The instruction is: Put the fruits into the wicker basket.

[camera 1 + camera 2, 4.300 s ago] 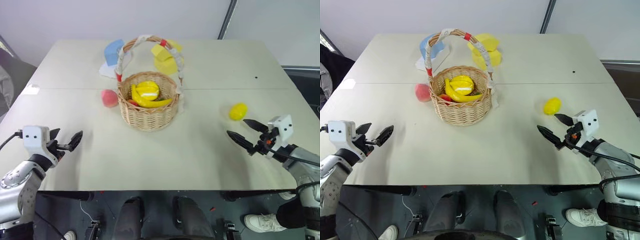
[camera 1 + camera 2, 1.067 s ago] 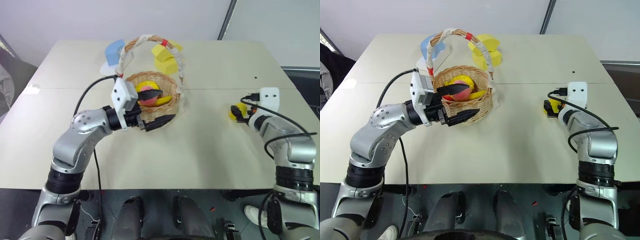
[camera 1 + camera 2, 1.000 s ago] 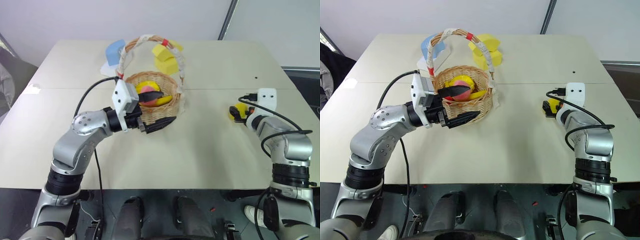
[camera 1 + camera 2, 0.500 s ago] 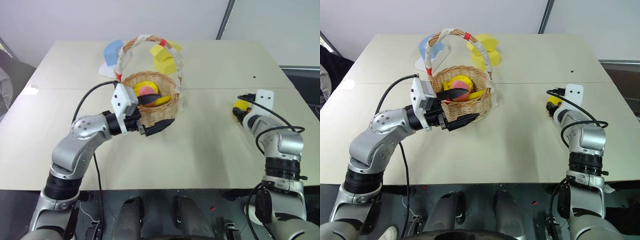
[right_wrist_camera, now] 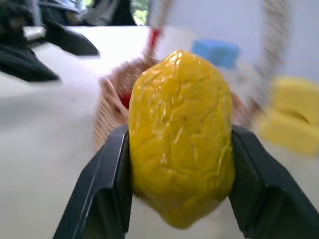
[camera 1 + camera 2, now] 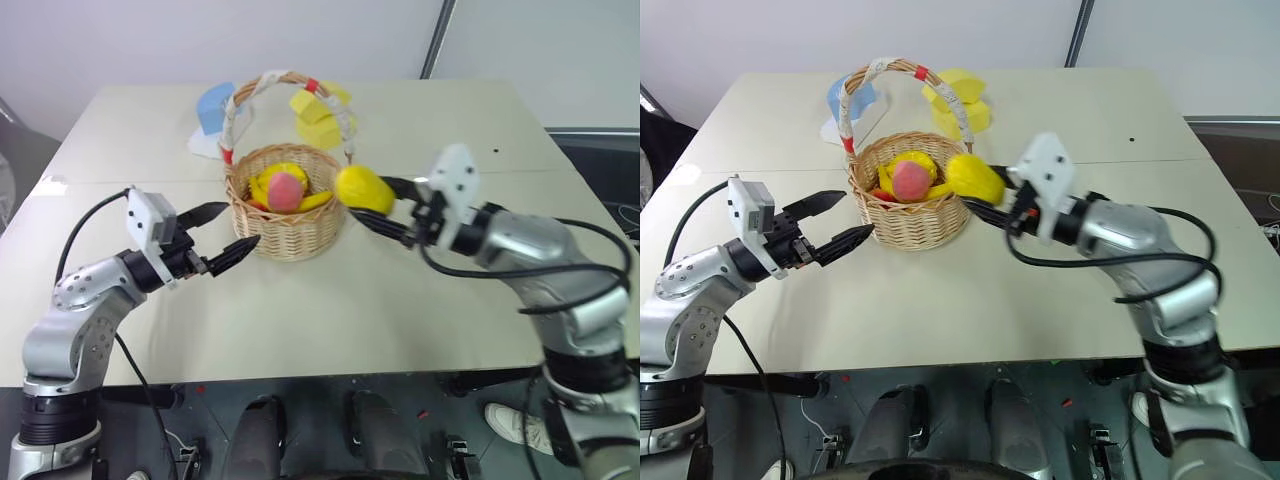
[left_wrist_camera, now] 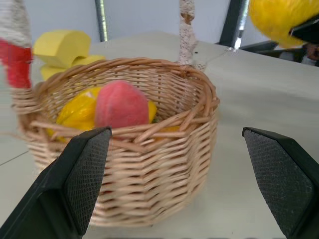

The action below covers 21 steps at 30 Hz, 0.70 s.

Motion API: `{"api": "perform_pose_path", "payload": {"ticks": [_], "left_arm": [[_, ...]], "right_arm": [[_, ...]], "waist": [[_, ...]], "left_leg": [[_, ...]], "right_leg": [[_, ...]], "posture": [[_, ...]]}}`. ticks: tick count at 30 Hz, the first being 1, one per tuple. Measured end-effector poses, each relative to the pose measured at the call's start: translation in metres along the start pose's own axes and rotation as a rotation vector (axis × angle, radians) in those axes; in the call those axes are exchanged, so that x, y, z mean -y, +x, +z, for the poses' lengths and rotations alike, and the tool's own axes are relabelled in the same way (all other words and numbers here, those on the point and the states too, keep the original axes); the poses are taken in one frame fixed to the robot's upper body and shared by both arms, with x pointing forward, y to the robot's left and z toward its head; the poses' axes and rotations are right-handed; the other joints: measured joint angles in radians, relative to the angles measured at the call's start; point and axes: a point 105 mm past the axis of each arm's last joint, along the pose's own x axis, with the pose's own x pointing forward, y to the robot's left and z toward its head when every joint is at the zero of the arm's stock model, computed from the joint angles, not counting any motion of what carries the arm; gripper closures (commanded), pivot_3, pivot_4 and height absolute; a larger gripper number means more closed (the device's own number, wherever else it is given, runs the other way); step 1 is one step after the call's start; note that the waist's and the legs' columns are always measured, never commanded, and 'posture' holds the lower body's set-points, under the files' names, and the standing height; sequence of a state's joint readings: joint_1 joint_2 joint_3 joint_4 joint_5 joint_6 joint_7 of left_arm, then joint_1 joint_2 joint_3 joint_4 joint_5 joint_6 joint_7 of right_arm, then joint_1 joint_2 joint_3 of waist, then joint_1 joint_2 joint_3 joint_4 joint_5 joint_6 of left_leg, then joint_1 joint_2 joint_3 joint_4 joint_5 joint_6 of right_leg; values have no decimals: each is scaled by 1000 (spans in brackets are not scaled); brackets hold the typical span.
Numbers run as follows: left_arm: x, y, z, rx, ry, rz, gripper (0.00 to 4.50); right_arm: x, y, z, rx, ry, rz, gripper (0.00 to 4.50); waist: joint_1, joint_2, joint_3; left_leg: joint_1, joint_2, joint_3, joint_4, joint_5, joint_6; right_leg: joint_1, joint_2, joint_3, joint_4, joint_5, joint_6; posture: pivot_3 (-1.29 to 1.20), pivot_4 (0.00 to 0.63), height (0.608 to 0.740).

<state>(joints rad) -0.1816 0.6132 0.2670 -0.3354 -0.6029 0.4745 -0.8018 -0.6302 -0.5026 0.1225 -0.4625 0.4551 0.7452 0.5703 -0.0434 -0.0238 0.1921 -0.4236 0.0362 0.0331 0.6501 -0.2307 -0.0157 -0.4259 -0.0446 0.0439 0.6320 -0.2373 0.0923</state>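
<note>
The left end effector (image 6: 222, 238) hangs above the surface (image 6: 330, 320) just left of the wicker basket (image 6: 285, 205), its 2 black fingers spread wide with nothing between them, the tips pointing toward the basket wall without touching it. Inside the basket lie the pink-red peach (image 6: 286, 187) on top and the yellow bananas (image 6: 262, 182) under and beside it; behind the arched handle (image 6: 268, 85) sit the blue block (image 6: 212, 106) and the yellow foam shape (image 6: 312, 108), neither of them fruit. Just right of the basket rim, the right end effector (image 6: 372, 205) holds the yellow lemon (image 6: 362, 188), its fingers about half closed and pressed on opposite flanks of the fruit, as the right wrist view (image 5: 180, 134) shows plainly. The lemon looks raised above the surface, beside the rim rather than over the opening. The step in hand seems to be carrying this last loose fruit into the basket. To do it well, I would bring the lemon across until it is squarely over the open middle, keeping under or clear of the handle arch, lower it close to the peach, and only then spread the fingers, so it does not bounce out. The empty left end effector is best kept clear of the rim so it does not nudge the light basket.
</note>
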Motion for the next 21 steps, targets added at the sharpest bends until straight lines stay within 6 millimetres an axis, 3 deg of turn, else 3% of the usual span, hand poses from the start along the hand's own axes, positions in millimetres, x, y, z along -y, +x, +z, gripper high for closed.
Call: {"api": "perform_pose_path", "payload": {"ticks": [4,7,8,10,11,12,16,19,21], "left_arm": [[3,0,1,13,0,13,0],[5,2,4,30,2,21,0],[6,2,6,36,3,21,0],[8,3,8,45,11,22,0],[9,4,9,46,14,21,0],[9,4,9,47,14,22,0],[11,6,9,48,12,20,0],[11,7,9,50,10,17,0],[12,8,9,50,9,14,0]], "right_arm": [[-2,59,-5,-41,64,-70,2531],[3,73,-18,-85,95,-113,2531],[7,75,-23,-100,108,-127,1556],[11,77,-27,-109,120,-143,716],[11,77,-26,-106,116,-145,165],[11,77,-24,-96,108,-144,65],[6,64,-6,-17,48,-110,65],[-16,29,4,104,89,36,65],[-16,13,-1,116,147,46,65]], "waist": [[4,-1,0],[17,-1,0],[21,-1,0],[25,-1,0],[25,-1,0],[25,-1,0],[26,-1,0],[29,-1,-1],[26,-1,-1]], "left_leg": [[-2,0,0,-1,1,-1],[-3,-1,1,-2,1,-1],[-4,-1,2,-2,1,-1],[-4,-1,3,-2,0,-1],[-4,-1,3,-2,0,-1],[-4,-1,3,-2,0,-1],[-3,-1,2,-2,0,-1],[-3,-1,1,-2,0,-1],[-3,-1,1,-2,0,-1]], "right_leg": [[-2,0,0,1,1,0],[-3,-2,0,0,2,3],[-3,-2,0,-1,2,3],[-3,-3,0,-2,2,3],[-3,-3,0,-2,2,3],[-3,-3,0,-1,2,3],[-3,-2,0,-1,1,1],[-2,-2,-1,-2,1,2],[-2,-2,0,-1,0,1]], "posture": [[0,150,740],[0,150,740],[0,150,740],[0,150,740],[0,150,740],[0,150,740],[0,150,740],[0,150,740],[0,150,740]]}}
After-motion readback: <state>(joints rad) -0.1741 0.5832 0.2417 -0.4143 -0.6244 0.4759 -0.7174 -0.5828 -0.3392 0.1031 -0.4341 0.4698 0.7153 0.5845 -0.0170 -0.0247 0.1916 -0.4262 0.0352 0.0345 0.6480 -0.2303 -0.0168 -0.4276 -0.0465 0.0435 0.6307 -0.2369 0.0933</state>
